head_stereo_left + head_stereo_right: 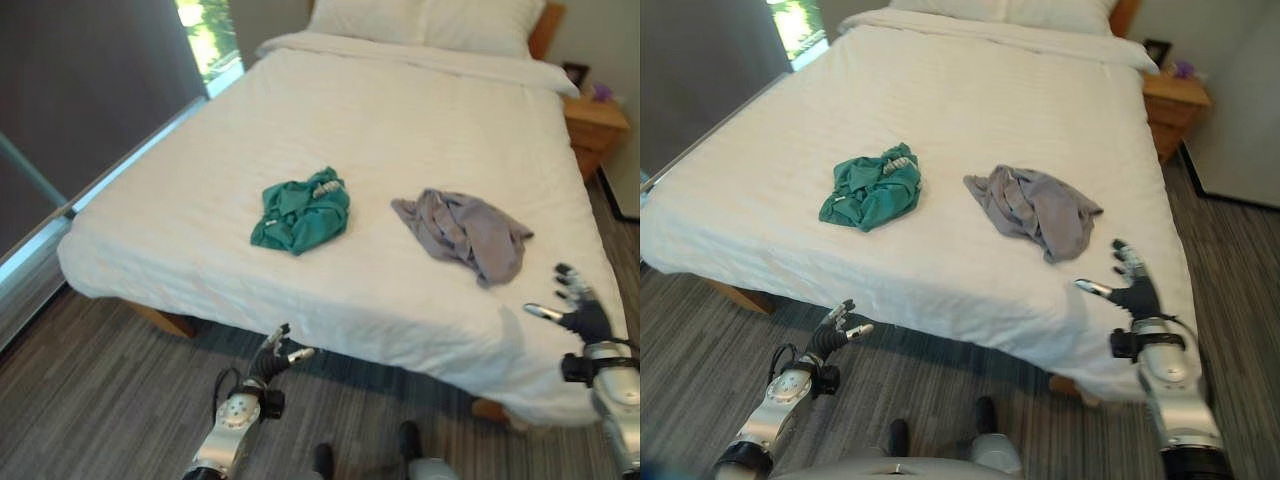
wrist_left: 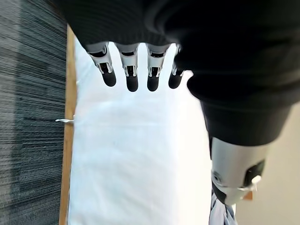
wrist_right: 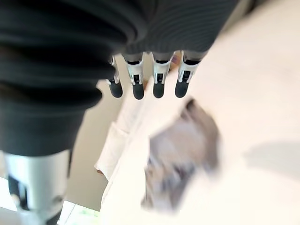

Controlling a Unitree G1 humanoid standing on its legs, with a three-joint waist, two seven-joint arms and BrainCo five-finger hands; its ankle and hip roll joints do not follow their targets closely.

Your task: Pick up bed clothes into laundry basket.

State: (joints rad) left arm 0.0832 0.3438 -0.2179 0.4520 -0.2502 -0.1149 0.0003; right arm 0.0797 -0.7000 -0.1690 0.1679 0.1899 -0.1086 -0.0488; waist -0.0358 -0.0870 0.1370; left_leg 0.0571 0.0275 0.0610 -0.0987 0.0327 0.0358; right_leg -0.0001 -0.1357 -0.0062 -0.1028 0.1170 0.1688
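Grey garment (image 1: 465,233) and green garment (image 1: 301,213) lay on bed (image 1: 400,130) — neither grasped. Right hand (image 1: 578,310) open near grey one, left hand (image 1: 276,359) relaxed, low. Reach step; next — close fingers on grey cloth.

From the robot's head, the two eye views look down and forward from beyond the foot edge of the bed (image 1: 400,130), taking in its whole top up to the pillows (image 1: 430,20) at the far edge. Set slightly apart, they share the green cloth (image 1: 872,188) and grey cloth (image 1: 1035,210). The left wrist view looks along the left hand (image 2: 131,70) at the bed's side, very close. The right wrist view looks past the right hand (image 3: 150,79) across the bed top, catching the grey cloth.
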